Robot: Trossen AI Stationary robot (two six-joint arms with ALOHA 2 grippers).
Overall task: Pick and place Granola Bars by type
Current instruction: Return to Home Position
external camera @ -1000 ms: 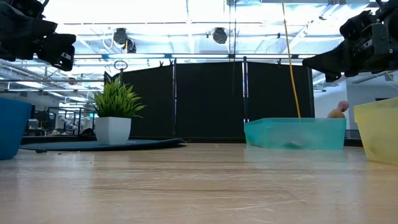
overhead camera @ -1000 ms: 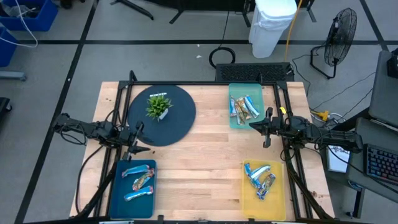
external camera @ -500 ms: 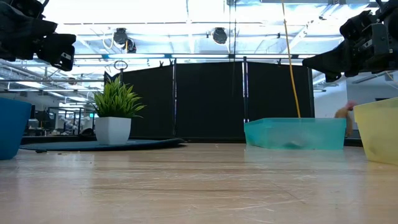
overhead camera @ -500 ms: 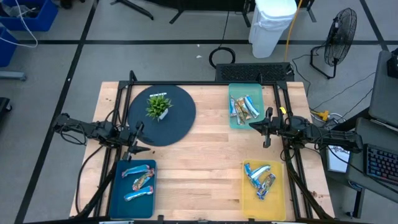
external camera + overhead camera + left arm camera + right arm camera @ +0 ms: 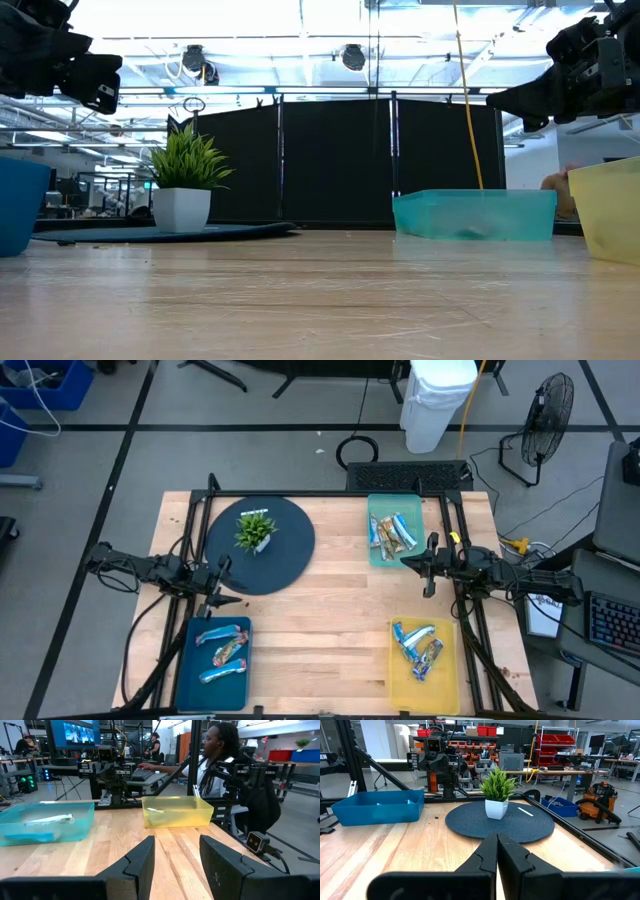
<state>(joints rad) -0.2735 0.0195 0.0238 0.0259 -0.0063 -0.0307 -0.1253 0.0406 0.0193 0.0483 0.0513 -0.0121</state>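
In the high view the granola bars lie in three trays: several bars in the teal tray at the far right, several in the yellow tray at the near right, and three in the blue tray at the near left. My left gripper hovers open above the table's left side, between the round mat and the blue tray. My right gripper hovers shut just off the teal tray's near edge. Both are raised clear of the table in the low view.
A small potted plant stands on a round dark mat at the far left. Bare wooden tabletop lies between the trays. A person sits at a desk beyond the table's right side in the left wrist view.
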